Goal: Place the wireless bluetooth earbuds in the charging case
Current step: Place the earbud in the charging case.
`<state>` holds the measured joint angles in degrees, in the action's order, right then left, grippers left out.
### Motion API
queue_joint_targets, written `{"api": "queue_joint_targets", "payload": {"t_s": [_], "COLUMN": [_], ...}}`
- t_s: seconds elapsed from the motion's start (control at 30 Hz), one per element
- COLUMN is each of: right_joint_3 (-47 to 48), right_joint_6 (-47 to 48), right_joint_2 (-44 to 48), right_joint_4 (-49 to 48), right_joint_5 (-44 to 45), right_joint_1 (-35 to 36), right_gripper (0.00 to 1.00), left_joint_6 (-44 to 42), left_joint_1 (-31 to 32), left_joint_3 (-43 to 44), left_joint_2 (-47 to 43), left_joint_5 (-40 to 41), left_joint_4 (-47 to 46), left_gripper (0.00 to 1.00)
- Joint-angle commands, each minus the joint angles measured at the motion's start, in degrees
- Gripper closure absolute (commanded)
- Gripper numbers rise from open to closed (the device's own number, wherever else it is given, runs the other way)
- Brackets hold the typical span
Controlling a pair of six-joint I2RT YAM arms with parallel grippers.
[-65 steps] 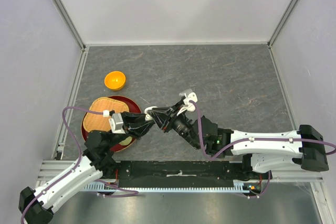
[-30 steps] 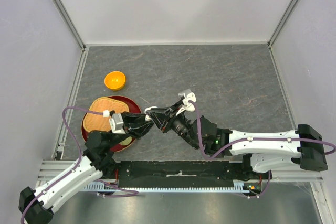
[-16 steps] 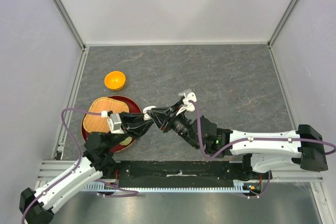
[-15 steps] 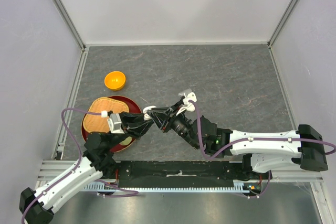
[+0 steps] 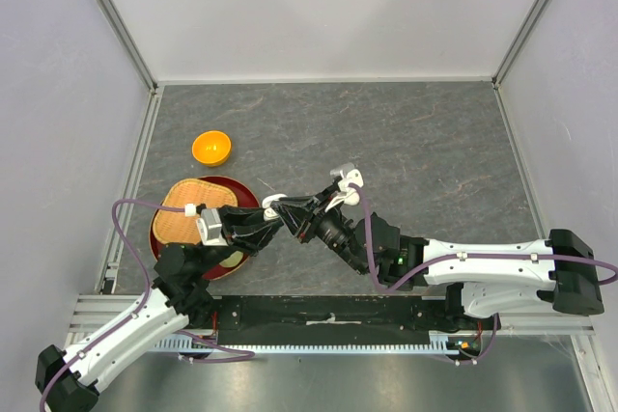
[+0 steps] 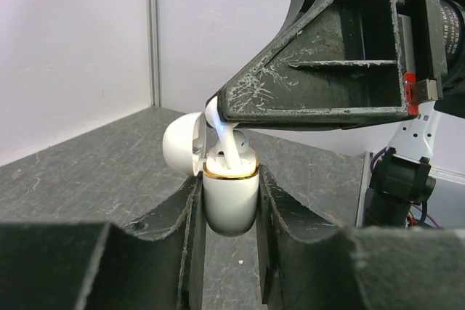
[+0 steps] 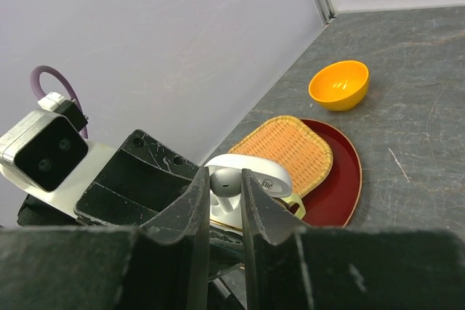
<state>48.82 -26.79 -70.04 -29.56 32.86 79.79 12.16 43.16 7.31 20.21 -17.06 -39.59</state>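
Note:
My left gripper (image 6: 229, 212) is shut on the white charging case (image 6: 230, 192), which has a gold rim and its lid (image 6: 184, 144) swung open to the left. My right gripper (image 7: 226, 188) is shut on one white earbud (image 7: 225, 180) and holds it stem down in the open case (image 7: 231, 212). In the left wrist view the earbud (image 6: 229, 144) stands in the case mouth under my right fingers. In the top view the two grippers meet over the table, left gripper (image 5: 275, 207) against right gripper (image 5: 290, 207). Other earbuds are out of view.
A red round tray (image 5: 241, 191) holding a woven basket (image 5: 183, 212) lies at the left, just beside the grippers. An orange bowl (image 5: 211, 148) stands behind it. The grey table (image 5: 425, 151) is walled on three sides.
Almost nothing has moved. The left gripper with the case has shifted very slightly to the left; the right gripper still holds the earbud at the case.

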Motion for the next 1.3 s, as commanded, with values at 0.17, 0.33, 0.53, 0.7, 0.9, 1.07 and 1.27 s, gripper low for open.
{"api": "queue_joint_targets", "payload": {"t_s": [0.17,0.33,0.53,0.7,0.9,1.07,1.27], "right_joint_3": [2.6,2.9,2.9,2.6,2.1,1.2,0.1], "right_joint_6": [-0.7,-0.9,-1.6,-1.5,-1.4,-2.0,-2.7], "right_joint_2": [0.1,-0.2,-1.3,-2.3,-2.9,-2.3,-0.9], "right_joint_4": [-4.6,-5.0,-5.2,-5.6,-5.9,-5.1,-2.8], "right_joint_5": [-0.9,-1.5,-1.7,-1.2,-1.0,-1.6,-1.3], "right_joint_1": [0.4,0.5,0.4,0.4,0.5,0.5,0.5], "right_gripper": [1.00,1.00,1.00,1.00,1.00,1.00,1.00], "left_joint_6": [1.2,1.4,1.5,1.7,2.0,1.8,1.8], "left_joint_1": [0.0,0.0,0.0,0.0,0.0,0.0,0.1], "left_joint_3": [0.1,0.0,0.5,0.9,1.0,1.0,0.9], "left_joint_2": [-0.1,-0.3,-0.1,-0.1,-0.3,-0.4,-0.3], "left_joint_5": [0.2,0.3,-0.1,-0.3,-0.2,0.5,1.7], "left_joint_4": [-3.6,-3.6,-3.6,-3.6,-3.6,-3.6,-4.8], "left_gripper": [0.98,0.98,0.98,0.98,0.98,0.98,0.98]}}
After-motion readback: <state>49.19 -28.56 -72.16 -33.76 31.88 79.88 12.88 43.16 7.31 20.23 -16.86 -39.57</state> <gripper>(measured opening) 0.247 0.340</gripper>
